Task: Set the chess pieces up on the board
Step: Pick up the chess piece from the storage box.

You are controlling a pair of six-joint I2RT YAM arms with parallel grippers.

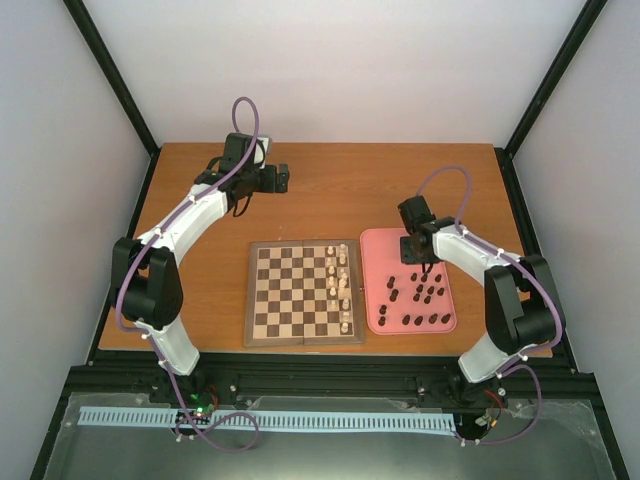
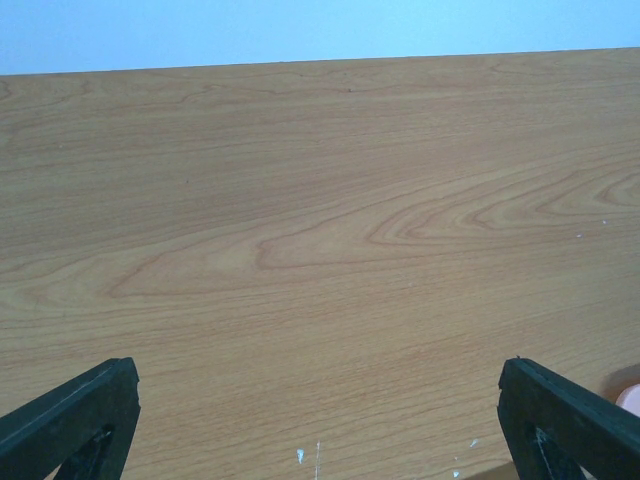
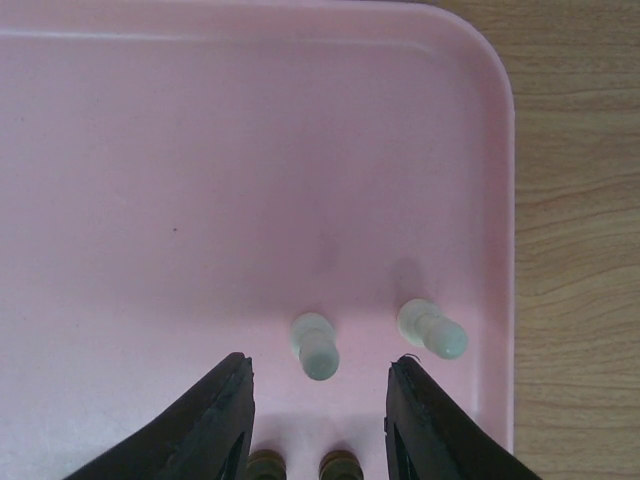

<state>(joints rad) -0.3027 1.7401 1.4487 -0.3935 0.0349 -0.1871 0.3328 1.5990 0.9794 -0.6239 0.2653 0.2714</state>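
Note:
The board (image 1: pixel 285 295) lies at the table's middle, with several cream chess pieces (image 1: pixel 343 285) standing on its right-hand columns. To its right, several dark pieces (image 1: pixel 420 295) stand on a pink tray (image 1: pixel 375 240). My right gripper (image 1: pixel 426 266) hangs low over that tray. In the right wrist view it (image 3: pixel 320 368) is open, its fingertips (image 3: pixel 240 368) either side of a pale piece (image 3: pixel 316 345) without touching it. A second pale piece (image 3: pixel 432 328) stands just right, and two dark tops (image 3: pixel 265 465) show below. My left gripper (image 1: pixel 283 178) (image 2: pixel 318 372) is wide open and holds nothing over bare wood.
The tray's wall and rounded corner (image 3: pixel 495 90) lie close to the right of the pale pieces, with wooden table (image 3: pixel 580 250) beyond. Black frame posts (image 1: pixel 120 90) and white walls enclose the table. The left arm (image 1: pixel 190 225) arches over the table's left side.

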